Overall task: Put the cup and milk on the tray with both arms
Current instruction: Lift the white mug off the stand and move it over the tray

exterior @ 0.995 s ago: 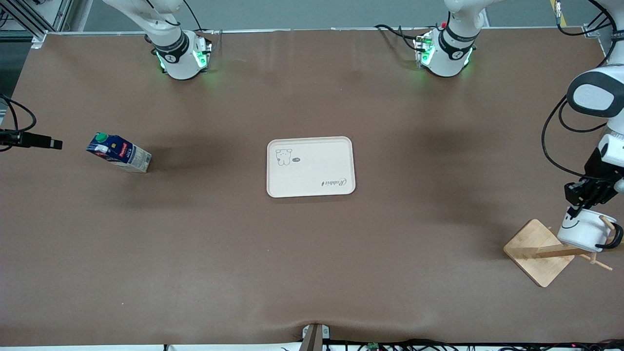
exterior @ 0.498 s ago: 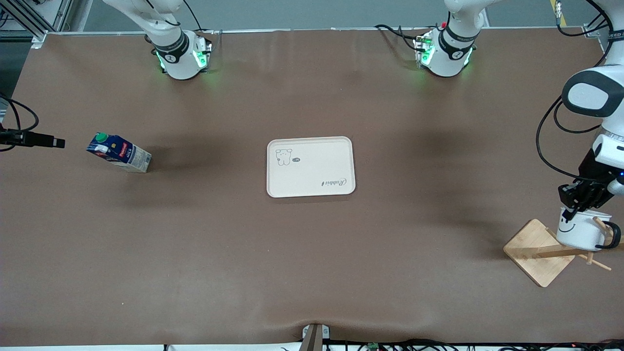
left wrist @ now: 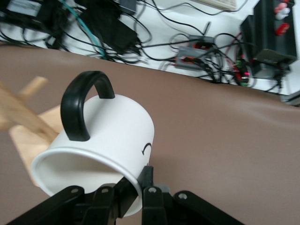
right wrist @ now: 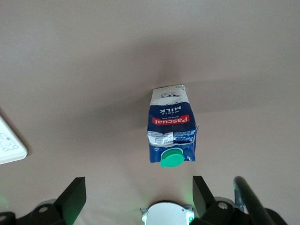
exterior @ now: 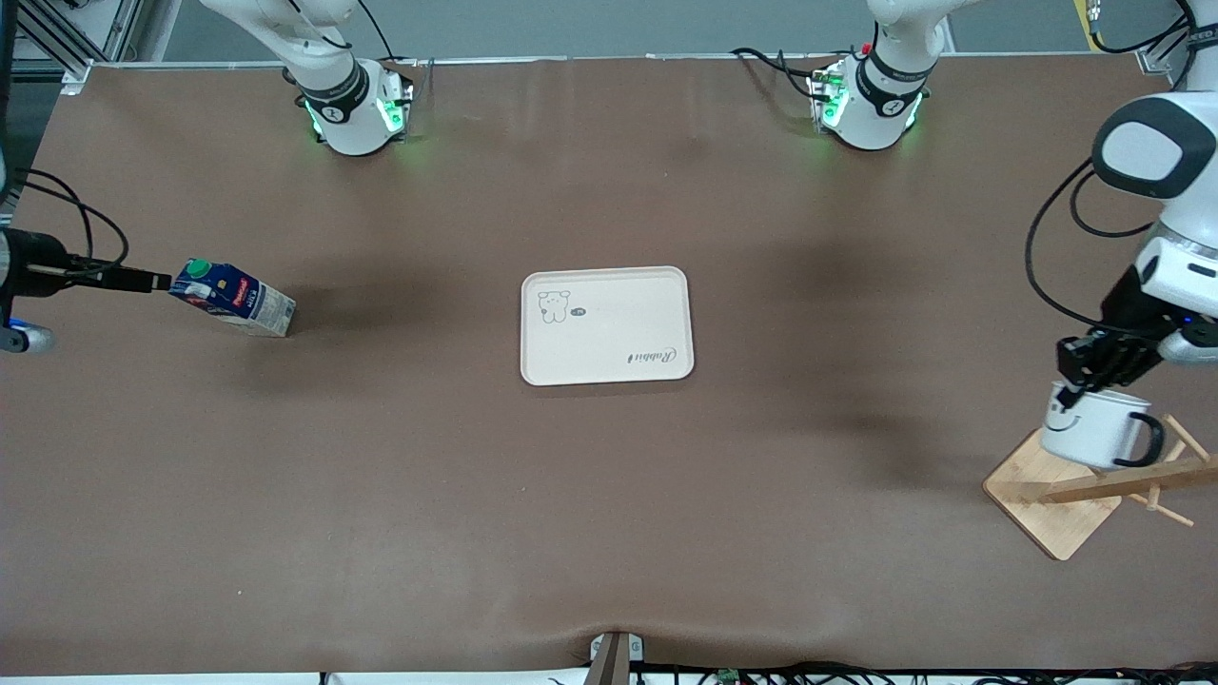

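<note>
My left gripper [exterior: 1094, 369] is shut on the rim of the cup [exterior: 1090, 428], a white mug with a black handle. It holds the cup tilted in the air over the wooden stand [exterior: 1051, 495]. In the left wrist view one finger [left wrist: 115, 199] is inside the cup [left wrist: 117, 126] and one outside. The milk [exterior: 231, 298], a dark-blue carton with a green cap, stands on the table toward the right arm's end. My right gripper [right wrist: 136, 197] is open and empty above the milk [right wrist: 172, 124]. The cream tray [exterior: 606, 325] lies in the middle, bare.
The wooden stand has a square base and slanted pegs [exterior: 1132, 480] close under the cup. Only part of the right hand [exterior: 29, 266] shows at the front view's edge. A corner of the tray [right wrist: 9, 145] shows in the right wrist view.
My left gripper has lifted the cup off the stand's peg and carried it up and toward the tray. My right hand has moved in over the milk.
</note>
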`<state>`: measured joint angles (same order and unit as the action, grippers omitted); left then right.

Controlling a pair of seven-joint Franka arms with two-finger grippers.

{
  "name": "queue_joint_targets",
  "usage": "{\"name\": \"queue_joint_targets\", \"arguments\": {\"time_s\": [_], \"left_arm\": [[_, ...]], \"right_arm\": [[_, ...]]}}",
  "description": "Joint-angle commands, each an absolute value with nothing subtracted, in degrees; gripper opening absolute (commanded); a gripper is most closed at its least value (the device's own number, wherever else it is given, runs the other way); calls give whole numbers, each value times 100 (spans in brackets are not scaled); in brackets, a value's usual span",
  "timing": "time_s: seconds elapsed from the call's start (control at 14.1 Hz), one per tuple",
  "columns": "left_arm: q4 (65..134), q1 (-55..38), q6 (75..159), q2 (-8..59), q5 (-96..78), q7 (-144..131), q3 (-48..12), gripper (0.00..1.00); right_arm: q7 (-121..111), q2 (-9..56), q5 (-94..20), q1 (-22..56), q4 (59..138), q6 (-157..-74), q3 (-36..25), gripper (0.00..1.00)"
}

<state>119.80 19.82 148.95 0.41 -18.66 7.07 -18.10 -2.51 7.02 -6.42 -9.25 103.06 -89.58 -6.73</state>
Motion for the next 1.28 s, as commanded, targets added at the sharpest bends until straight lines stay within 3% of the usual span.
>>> {"name": "queue_joint_targets", "arguments": {"time_s": [0.0, 0.28, 0.57, 1.0, 1.21], "left_arm": [[11988, 2013, 14477, -228, -1872, -76, -2196, 0], [11971, 1995, 14186, -168, -1462, -1411, -2969, 0], [11489, 1934, 13774, 595, -344, -2749, -3874, 0], [10312, 241, 12351, 1983, 579, -4795, -3946, 0], [9827, -447, 12129, 2670, 1017, -5579, -3911, 0]], "right_arm": [[-149, -87, -536, -958, 11546, -9701, -668, 100], [-158, -324, -519, -1099, 12188, -10343, -677, 100], [-158, -694, -519, -1186, 13111, -11353, -677, 100], [-167, -869, -519, -1309, 13674, -12117, -677, 100], [-158, -1072, -519, -1318, 14176, -12629, -677, 100]]}}
